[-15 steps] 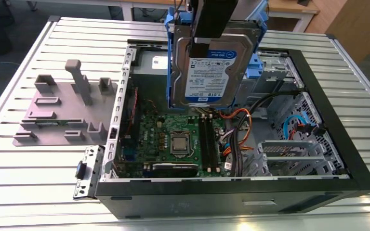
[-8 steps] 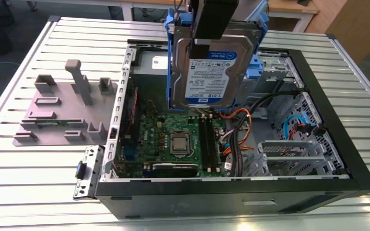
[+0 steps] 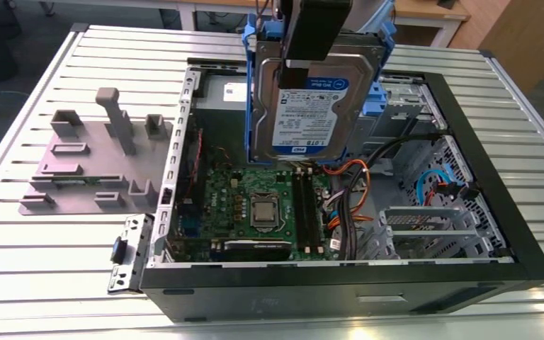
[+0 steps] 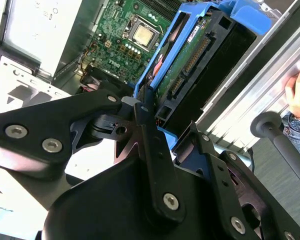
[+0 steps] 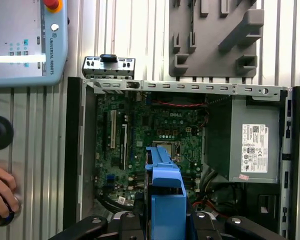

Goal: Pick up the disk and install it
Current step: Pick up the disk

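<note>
The disk (image 3: 314,113), a silver drive with a white-and-blue label in a blue bracket frame, hangs upright above the open computer case (image 3: 527,234), over the rear half of the motherboard (image 3: 253,202). My black gripper (image 3: 300,71) comes down from above and is shut on the disk's top edge. In the second wrist view the gripper (image 4: 147,102) clamps the disk (image 4: 185,67), whose green circuit side and connector edge show. In the first wrist view the blue bracket of the disk (image 5: 165,192) points into the case over the motherboard (image 5: 160,135).
A grey plastic stand (image 3: 93,163) with upright posts lies on the slatted table at the exterior view's left of the case. A power supply (image 5: 252,145) and cables (image 3: 353,205) sit in the case. A teach pendant (image 5: 25,40) and a person's hand (image 5: 0,195) are beside it.
</note>
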Robot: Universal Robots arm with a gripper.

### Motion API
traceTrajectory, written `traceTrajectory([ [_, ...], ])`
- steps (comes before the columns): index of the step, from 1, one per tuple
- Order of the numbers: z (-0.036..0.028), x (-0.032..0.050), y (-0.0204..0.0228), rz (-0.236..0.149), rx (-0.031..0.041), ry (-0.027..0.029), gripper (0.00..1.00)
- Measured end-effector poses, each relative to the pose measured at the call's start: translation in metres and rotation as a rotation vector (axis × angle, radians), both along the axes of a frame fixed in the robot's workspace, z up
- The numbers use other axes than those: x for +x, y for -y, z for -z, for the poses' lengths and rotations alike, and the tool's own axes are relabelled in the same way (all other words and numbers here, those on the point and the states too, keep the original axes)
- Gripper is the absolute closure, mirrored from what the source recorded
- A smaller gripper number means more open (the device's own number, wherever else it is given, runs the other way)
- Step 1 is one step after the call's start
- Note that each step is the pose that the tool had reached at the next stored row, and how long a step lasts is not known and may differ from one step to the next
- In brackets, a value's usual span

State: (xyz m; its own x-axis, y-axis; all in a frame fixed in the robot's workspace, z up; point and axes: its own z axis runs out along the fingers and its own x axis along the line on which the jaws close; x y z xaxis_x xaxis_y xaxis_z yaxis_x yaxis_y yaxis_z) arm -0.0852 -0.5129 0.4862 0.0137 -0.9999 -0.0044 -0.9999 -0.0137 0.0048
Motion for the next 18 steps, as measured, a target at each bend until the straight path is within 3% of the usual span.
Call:
traceTrajectory([
  [18, 0.0001, 0.0000, 0.0057, 0.000, -0.0001, -0.0001, 0.64],
])
